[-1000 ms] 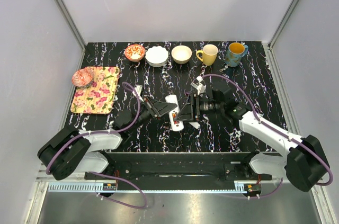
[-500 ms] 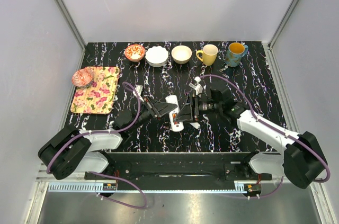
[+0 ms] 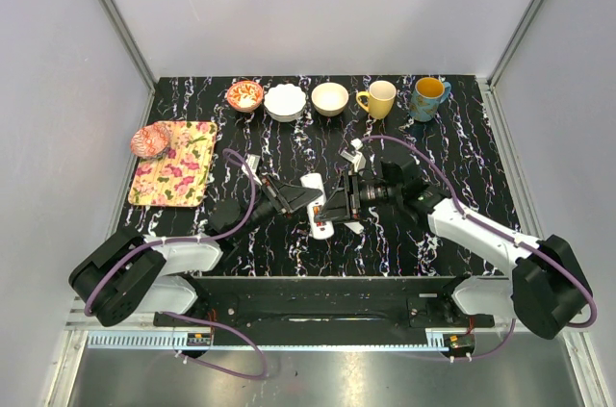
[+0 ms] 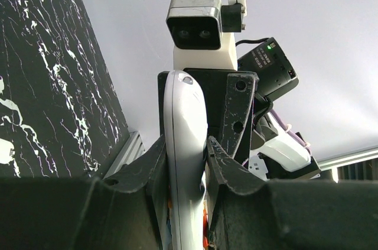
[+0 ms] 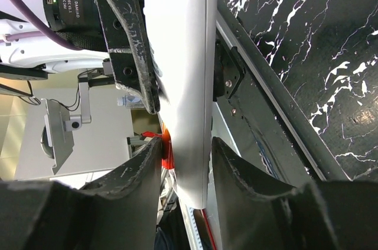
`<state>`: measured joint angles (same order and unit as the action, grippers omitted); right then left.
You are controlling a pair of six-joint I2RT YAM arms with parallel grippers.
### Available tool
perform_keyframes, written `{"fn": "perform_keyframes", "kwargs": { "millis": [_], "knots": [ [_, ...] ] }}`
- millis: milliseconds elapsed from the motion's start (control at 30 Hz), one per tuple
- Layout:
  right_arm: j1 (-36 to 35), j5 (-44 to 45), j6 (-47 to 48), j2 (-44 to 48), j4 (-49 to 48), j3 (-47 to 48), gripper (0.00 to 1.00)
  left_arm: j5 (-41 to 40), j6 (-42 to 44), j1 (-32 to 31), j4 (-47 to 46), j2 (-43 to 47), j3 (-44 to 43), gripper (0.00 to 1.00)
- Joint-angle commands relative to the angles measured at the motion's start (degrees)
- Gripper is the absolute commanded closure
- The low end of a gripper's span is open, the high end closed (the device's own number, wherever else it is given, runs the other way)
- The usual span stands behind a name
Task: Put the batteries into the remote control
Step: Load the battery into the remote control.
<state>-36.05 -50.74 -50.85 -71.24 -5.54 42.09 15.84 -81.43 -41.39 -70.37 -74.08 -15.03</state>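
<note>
The white remote control (image 3: 316, 203) is held off the table at mid-table, between both grippers. My left gripper (image 3: 302, 197) is shut on it from the left. In the left wrist view the remote (image 4: 185, 138) stands between the fingers of that gripper (image 4: 186, 158), with an orange battery (image 4: 205, 233) showing low beside it. My right gripper (image 3: 337, 207) closes on the remote from the right. In the right wrist view the remote (image 5: 180, 55) runs between that gripper's (image 5: 184, 152) fingers, and an orange battery (image 5: 167, 145) sits between one finger and the remote. No dark battery shows.
Three bowls (image 3: 286, 101) and two mugs (image 3: 379, 98) line the far edge. A floral tray (image 3: 177, 163) with a pink bowl (image 3: 150, 140) lies at the left. A small white tab (image 3: 252, 164) lies beneath the right gripper. The black marbled table (image 3: 462, 166) is bare at the right.
My right arm has shifted slightly left and its wrist has drawn closer on the remote. The left arm and the remote have stayed in place.
</note>
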Motion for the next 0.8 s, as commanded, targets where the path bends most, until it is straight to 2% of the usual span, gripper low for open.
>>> {"fn": "perform_keyframes", "kwargs": {
  "millis": [0, 333, 767],
  "knots": [
    [0.19, -0.15, -0.13, -0.91, -1.67, 1.77, 0.59, 0.60, -1.01, -0.36, -24.99, 1.75, -2.38, 1.00],
    [0.11, 0.03, -1.36, -2.32, -3.42, 2.12, 0.72, 0.60, -0.57, -1.50, -24.99, 1.66, -2.90, 1.00],
    [-0.42, 3.54, -2.85, -2.85, -4.13, 2.91, 0.74, -1.42, 1.44, -4.23, -24.82, 1.40, -3.08, 1.00]
  ]
}}
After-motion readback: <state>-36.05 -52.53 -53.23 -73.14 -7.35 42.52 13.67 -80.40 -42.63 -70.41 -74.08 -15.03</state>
